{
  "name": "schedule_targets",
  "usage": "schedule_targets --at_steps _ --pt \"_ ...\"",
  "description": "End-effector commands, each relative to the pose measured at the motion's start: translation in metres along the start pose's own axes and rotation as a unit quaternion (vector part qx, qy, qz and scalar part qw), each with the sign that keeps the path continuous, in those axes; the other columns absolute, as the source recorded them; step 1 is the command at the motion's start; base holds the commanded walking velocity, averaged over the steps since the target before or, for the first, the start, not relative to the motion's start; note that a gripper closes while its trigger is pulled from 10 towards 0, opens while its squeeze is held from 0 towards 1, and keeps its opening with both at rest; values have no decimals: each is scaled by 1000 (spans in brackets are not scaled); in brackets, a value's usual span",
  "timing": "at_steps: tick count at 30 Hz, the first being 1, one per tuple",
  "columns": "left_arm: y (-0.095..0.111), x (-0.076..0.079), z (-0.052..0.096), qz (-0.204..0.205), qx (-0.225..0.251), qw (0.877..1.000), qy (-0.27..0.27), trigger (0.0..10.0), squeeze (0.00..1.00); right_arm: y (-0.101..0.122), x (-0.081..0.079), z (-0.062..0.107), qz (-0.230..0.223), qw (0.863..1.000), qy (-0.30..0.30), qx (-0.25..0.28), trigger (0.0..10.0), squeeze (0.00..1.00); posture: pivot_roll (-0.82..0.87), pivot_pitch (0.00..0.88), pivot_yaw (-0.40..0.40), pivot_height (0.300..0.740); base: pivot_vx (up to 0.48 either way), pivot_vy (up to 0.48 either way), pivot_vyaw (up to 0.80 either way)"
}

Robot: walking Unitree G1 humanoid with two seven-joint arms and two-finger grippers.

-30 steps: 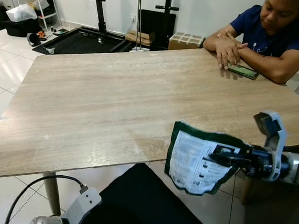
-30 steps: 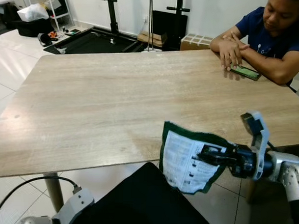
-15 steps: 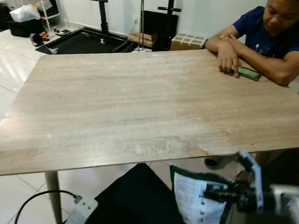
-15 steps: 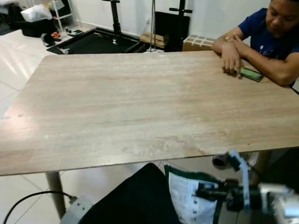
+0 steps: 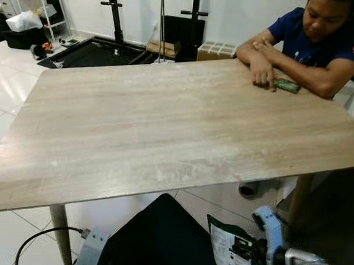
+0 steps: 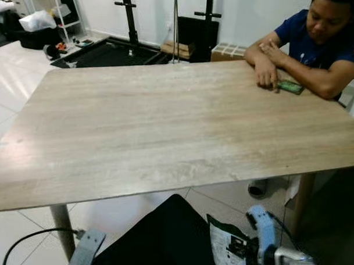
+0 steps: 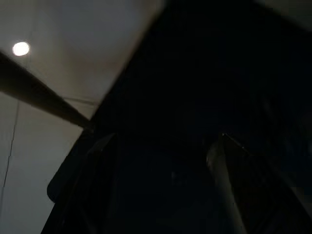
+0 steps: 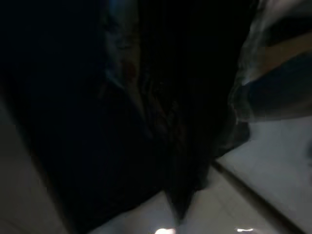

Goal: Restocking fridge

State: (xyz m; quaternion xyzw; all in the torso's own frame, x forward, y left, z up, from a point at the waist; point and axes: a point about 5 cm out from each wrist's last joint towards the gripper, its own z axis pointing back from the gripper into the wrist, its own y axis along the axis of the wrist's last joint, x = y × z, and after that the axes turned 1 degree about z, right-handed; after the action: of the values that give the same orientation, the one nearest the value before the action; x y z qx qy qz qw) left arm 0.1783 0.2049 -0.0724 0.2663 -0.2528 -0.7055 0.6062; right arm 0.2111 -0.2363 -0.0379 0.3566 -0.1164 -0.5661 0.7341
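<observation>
A green packet with a white printed label [image 5: 222, 251] hangs below the near edge of the wooden table [image 5: 166, 120], low at the right. My right gripper [image 5: 243, 254] is shut on the packet's edge, its silver wrist reaching in from the right. The right wrist view is very dark, with a crumpled bit of the packet [image 8: 265, 63] just visible. My left arm [image 5: 90, 253] is lowering and turning at the lower left. In its dark wrist view the two black fingers [image 7: 222, 175] stand apart with nothing between them.
A person [image 5: 320, 38] sits at the table's far right corner, a hand resting on a green phone [image 5: 287, 86]. A black shape [image 5: 162, 236] lies below the near table edge. A table leg [image 5: 60, 233] stands at the left. Black stands and boxes [image 5: 215, 50] line the back wall.
My right gripper has dropped with the packet from table-edge height to well below the table, almost straight down. The camera view shifted slightly.
</observation>
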Motion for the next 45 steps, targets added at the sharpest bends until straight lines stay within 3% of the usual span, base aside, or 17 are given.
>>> schedule_targets --at_steps 1,2,5,8,11,17,21,26,33,38,45 --pt "-3 0 0 26 1 999 21 10000 0 -2 4 -3 4 998 -67 14 10000 0 -84 39 32 740 0 0 0" --pt "-2 0 -1 35 4 999 31 10000 0 -2 2 -7 -8 994 -105 34 10000 0 -85 40 32 740 0 0 0" --pt "0 2 -3 49 11 998 34 10000 0 0 -10 -18 -27 987 -142 68 10000 0 -85 35 34 740 0 0 0" --pt "-1 3 -3 52 10 998 32 10000 0 0 -16 -22 -25 986 -149 74 10000 0 -84 35 35 740 0 0 0" --pt "-11 7 -1 52 -10 998 33 10000 0 0 -33 -33 19 986 -149 74 10000 0 -94 38 35 740 0 0 0" --pt "-20 13 1 39 -23 999 24 10000 0 -5 -43 -39 50 982 -168 68 10000 0 -96 28 10 740 0 0 0" --pt "-23 20 1 14 -26 1000 -5 10000 0 -11 -45 -39 35 981 -177 66 10000 0 -100 25 -6 740 0 0 0" --pt "-35 11 8 53 -29 998 4 10000 0 -21 -44 -37 8 978 -202 56 10000 0 -110 41 8 740 0 0 0" --pt "-34 9 7 29 -33 999 -2 10000 0 -26 -40 -34 -8 975 -216 54 10000 0 -105 40 20 740 0 0 0" --pt "-26 18 2 32 -26 999 -13 10000 0 -30 -37 -32 -27 974 -220 48 10000 0 -109 39 27 740 0 0 0" --pt "-31 26 4 18 -38 999 -30 10000 0 -28 -38 -32 -41 973 -219 61 10000 0 -121 46 42 740 0 0 -355"
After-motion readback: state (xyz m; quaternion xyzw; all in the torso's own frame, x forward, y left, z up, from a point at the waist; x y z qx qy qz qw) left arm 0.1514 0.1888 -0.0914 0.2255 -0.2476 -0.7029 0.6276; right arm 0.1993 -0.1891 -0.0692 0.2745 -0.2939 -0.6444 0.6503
